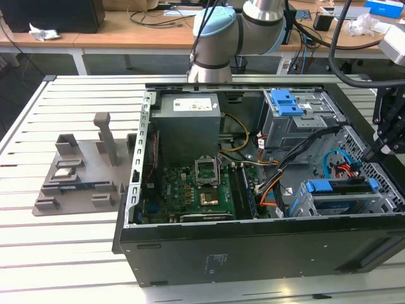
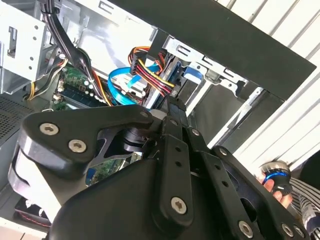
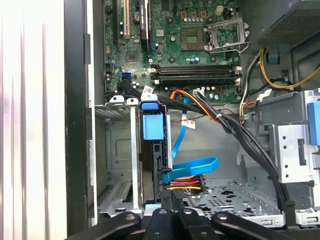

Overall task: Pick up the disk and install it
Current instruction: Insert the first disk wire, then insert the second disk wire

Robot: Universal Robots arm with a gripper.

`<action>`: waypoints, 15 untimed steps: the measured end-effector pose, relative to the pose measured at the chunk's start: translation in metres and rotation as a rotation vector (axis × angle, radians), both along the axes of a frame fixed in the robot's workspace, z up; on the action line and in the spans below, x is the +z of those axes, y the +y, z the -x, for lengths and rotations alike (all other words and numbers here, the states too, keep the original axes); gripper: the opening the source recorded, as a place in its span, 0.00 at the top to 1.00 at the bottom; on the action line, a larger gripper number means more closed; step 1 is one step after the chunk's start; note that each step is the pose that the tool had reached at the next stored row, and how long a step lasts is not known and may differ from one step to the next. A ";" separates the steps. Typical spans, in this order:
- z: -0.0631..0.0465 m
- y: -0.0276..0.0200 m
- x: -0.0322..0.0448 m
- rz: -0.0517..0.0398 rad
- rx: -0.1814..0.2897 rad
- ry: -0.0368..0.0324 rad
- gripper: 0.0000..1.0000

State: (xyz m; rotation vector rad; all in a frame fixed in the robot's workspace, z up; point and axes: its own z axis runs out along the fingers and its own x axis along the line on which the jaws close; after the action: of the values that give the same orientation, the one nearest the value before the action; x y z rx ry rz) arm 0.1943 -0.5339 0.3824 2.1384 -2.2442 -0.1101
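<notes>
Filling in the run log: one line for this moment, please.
end effector: above drive bay | disk: seated in bay, cables attached | case: open

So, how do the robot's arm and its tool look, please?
The arm has silver-grey tube sections and a pale blue cap on its joint, with black cables running beside it. The tool is matte black, built from flat linkage bars joined by silver screws and bolts.

An open computer case (image 1: 190, 253) lies on the slatted table (image 1: 63, 253), its motherboard (image 1: 190, 193) and grey power supply (image 1: 188, 126) exposed; a grey fixture (image 1: 82, 174) sits beside it.
</notes>
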 end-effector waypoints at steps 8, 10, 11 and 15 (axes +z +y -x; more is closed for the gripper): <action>0.000 0.0000 0.0002 0.0001 0.000 0.0000 0.89; 0.000 0.0000 0.0002 -0.0001 0.000 0.0000 0.83; 0.000 0.0000 0.0002 -0.0001 0.000 0.0000 0.76; 0.007 -0.0031 -0.0012 -0.0004 0.000 0.0000 0.70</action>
State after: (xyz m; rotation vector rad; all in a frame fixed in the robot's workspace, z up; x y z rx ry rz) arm 0.1876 -0.5370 0.3811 2.1389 -2.2442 -0.1106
